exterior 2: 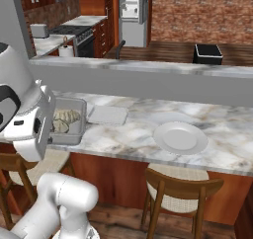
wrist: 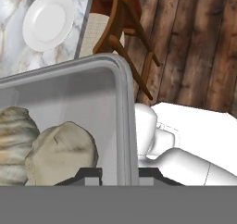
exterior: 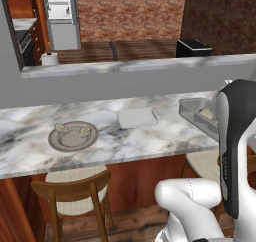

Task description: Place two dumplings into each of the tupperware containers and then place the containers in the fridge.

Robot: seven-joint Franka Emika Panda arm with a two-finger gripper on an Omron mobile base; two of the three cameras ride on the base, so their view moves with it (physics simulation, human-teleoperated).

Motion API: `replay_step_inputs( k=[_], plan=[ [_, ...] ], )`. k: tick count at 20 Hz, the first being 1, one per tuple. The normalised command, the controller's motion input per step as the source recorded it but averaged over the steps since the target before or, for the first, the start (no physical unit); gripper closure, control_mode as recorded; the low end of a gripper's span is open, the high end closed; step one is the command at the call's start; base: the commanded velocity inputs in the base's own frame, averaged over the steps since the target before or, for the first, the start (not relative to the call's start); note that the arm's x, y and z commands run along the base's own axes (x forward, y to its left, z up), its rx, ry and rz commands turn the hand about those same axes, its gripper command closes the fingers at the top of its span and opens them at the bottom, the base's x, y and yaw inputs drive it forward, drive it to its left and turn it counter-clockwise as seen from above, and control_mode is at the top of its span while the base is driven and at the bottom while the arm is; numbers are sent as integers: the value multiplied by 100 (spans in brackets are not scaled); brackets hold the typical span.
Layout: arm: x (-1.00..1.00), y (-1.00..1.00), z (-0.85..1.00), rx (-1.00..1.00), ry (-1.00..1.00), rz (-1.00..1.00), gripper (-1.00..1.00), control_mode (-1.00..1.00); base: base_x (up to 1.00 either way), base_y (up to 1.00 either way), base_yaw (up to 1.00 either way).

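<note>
1. Two dumplings (exterior: 73, 131) lie on the grey plate (exterior: 56, 142) at the worktop's (exterior: 130, 141) left in the left base view; the flat container (exterior: 137, 117) beside it looks unfilled. The fridge (exterior: 60, 11) stands far back.
2. Right base view: the filled container (exterior 2: 74, 115) is held up in the gripper, off the worktop.
3. Hand view: the hand (wrist: 119, 174), nearly shut, pinches that container's rim (wrist: 125, 121), holding it up; two dumplings (wrist: 60, 153) inside.

We see a shallow grey translucent plastic container (exterior 2: 74, 119) at the left, lifted slightly off the marble counter (exterior 2: 148, 129), holding two pale crimped dumplings (exterior 2: 64, 120), partly behind our white arm. A second flat grey tray (exterior 2: 107, 114) lies just right of it; a round white plate (exterior 2: 180, 138) sits further right, nearer us.
</note>
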Motion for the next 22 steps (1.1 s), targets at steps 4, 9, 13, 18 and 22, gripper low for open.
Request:
replay_step_inputs(
  k=[4, 9, 13, 18, 22],
  plan=[
    [-1, 0, 0, 0, 0, 0, 100, -100, 0, 0, 0],
    [0, 0, 0, 0, 0, 0, 100, 100, -58, -4, -7],
    [0, 0, 0, 0, 0, 0, 100, 100, -80, -10, -14],
    [0, 0, 0, 0, 0, 0, 100, 100, -85, -42, -16],
    [0, 0, 0, 0, 0, 0, 100, 100, -10, -18, -5]
  ],
)
